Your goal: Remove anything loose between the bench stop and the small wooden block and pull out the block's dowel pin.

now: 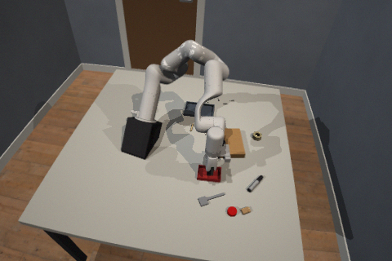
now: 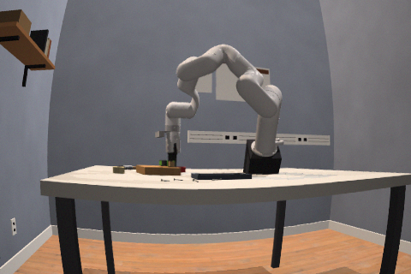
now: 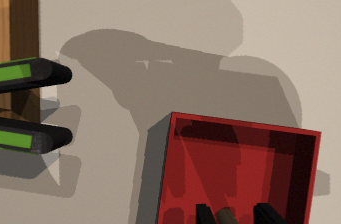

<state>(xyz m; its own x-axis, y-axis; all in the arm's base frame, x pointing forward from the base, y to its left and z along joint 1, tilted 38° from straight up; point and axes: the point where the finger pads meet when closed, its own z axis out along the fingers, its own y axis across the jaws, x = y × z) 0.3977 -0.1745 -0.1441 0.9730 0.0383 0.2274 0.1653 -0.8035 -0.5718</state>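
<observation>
My gripper (image 1: 210, 171) (image 2: 171, 161) (image 3: 236, 210) reaches down into a small red tray (image 1: 200, 176) (image 3: 241, 122) on the table, just in front of the bench board (image 1: 237, 143) (image 2: 157, 169) (image 3: 11, 30). The fingers stand a little apart. The brown dowel pin (image 3: 225, 217) shows between them, close to the left finger, with a gap to the right finger. The spring clamp's two green and black handles (image 3: 26, 74) stick out from the board's edge at the left of the wrist view. The arm hides the wooden block and the stop in the top view.
The black robot base (image 1: 140, 136) stands to the left. A flat black tray (image 1: 202, 109) (image 2: 221, 175) lies behind the board, a brass nut (image 1: 256, 135) to its right. A marker (image 1: 255, 183), a grey scraper (image 1: 209, 199), a red disc (image 1: 231, 210) and a small wooden piece (image 1: 245, 210) lie near the front.
</observation>
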